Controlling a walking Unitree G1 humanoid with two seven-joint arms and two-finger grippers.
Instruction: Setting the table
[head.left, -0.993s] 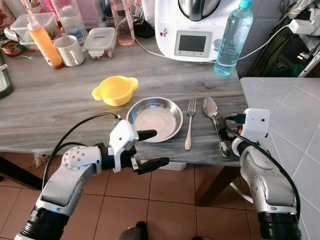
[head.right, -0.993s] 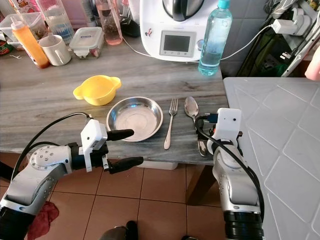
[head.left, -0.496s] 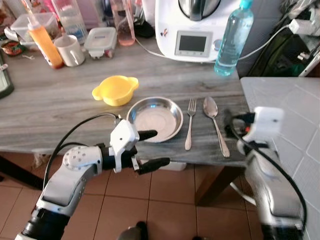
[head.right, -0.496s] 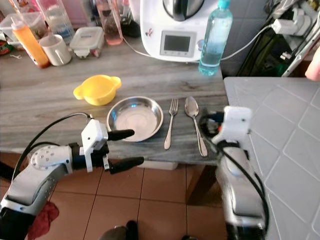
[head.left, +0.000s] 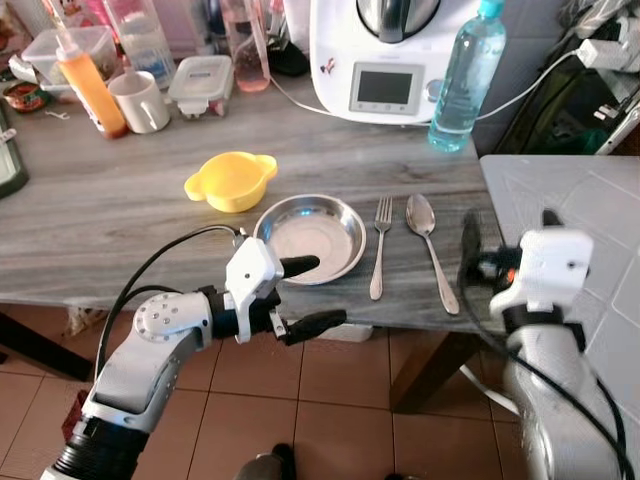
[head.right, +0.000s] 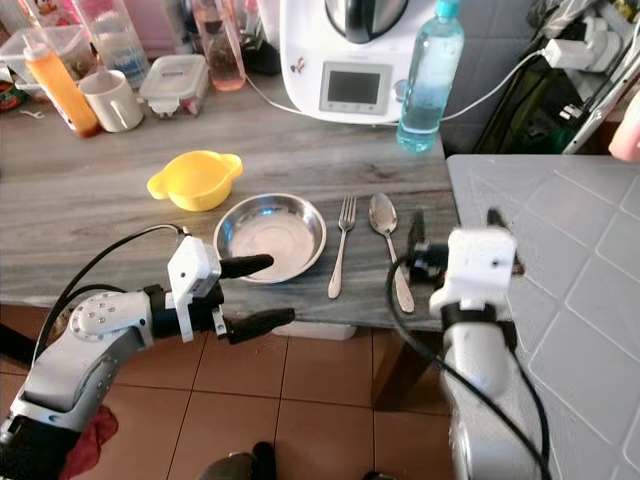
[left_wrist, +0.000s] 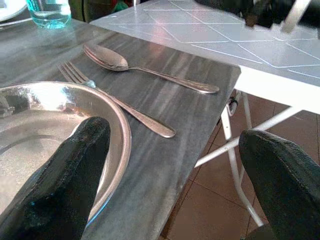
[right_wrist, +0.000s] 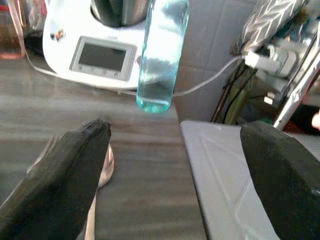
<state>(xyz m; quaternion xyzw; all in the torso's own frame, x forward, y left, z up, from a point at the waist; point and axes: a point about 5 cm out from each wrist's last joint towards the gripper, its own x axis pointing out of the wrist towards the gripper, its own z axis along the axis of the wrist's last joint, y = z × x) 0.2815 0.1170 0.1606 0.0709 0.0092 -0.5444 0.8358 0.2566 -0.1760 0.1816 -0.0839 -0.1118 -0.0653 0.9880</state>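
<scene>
The grey wood-grain table (head.left: 120, 215) stood before me with kitchen clutter along its far edge: a white cooking machine (head.left: 390, 55), a water bottle (head.left: 462, 75), a white mug (head.left: 140, 100) and an orange sauce bottle (head.left: 88, 85).

My left gripper (head.left: 305, 295) hovered at the table's near edge with its two black fingers spread wide and nothing between them, one fingertip (head.left: 300, 265) over the rim of the steel plate (head.left: 310, 238), the other out past the table edge above the tiled floor. My right gripper (head.right: 450, 228) was raised near the table's right end, fingers (right_wrist: 65, 170) parted and empty, the spoon lying just below and beside it.

Outward from there, the fork (head.left: 379, 250) lay just right of the plate and the spoon (head.left: 432, 250) right of the fork, both roughly parallel with handles toward me. A yellow bowl (head.left: 230, 180) sat behind the plate to its left.

I judged the place setting nearly laid. To finish well, I thought, the right arm should keep its fingers high enough not to nudge the spoon, and the left should avoid catching the plate rim
</scene>
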